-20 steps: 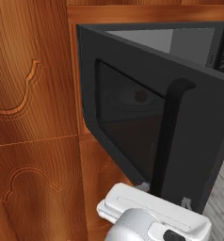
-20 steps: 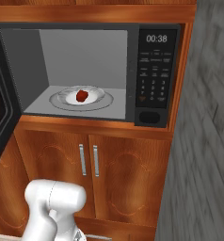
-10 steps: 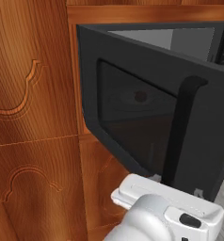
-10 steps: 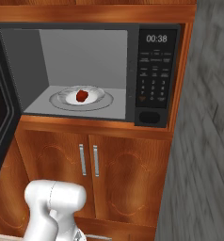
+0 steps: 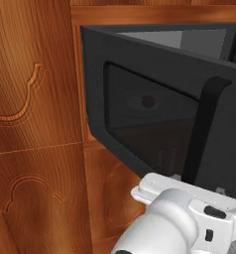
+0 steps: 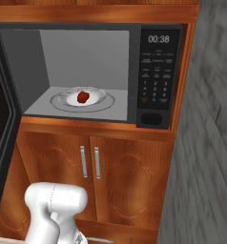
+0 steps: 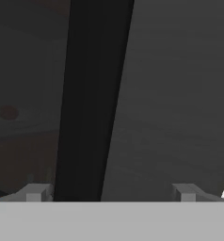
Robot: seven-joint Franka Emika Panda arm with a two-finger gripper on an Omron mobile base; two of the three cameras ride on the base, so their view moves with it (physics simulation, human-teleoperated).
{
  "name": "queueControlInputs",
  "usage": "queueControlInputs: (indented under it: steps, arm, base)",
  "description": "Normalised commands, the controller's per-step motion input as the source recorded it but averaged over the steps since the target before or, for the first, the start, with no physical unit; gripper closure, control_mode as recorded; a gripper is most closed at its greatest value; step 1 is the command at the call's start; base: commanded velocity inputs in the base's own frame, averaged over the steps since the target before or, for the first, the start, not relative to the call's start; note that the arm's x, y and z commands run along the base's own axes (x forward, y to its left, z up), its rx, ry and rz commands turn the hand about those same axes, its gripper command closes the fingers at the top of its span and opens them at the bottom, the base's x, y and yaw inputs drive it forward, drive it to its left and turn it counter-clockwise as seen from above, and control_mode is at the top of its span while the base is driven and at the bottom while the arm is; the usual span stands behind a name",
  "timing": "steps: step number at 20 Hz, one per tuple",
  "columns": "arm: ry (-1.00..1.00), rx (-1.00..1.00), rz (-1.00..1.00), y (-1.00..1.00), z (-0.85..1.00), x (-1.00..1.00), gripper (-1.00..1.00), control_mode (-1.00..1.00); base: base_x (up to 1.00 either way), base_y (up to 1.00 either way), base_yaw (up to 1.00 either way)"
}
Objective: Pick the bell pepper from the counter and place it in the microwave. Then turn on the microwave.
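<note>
Gripper (image 7: 109,193) jaws stand wide, holding nothing, facing the microwave (image 6: 158,76) door handle (image 7: 92,99); I see the bell pepper (image 6: 83,97) red on a plate on the turntable (image 6: 63,101).

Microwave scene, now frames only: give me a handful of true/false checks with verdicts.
1. The pepper lies on a plate on the turntable inside the microwave. True.
2. The door is shut. False: it stands swung open to the left of the cavity.
3. The display reads 00:38. True.
4. The gripper is clamped on the handle. False: in the hand view the fingertips stand wide apart, either side of the bar, open.
5. The cabinet doors below the microwave hang open. False: both are closed, handles side by side.
</note>
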Motion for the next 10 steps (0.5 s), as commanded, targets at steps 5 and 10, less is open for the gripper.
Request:
queueControlInputs:
  steps: [5,10]
  arm:
    - [0.00,-0.02,0.02,-0.28,0.00,0.15,-1.00,-1.00]
    - [0.00,-0.02,0.03,-0.28,-0.01,0.16,-1.00,-1.00]
  base:
    - [0.00,0.00,0.00]
    - [0.00,0.00,0.00]
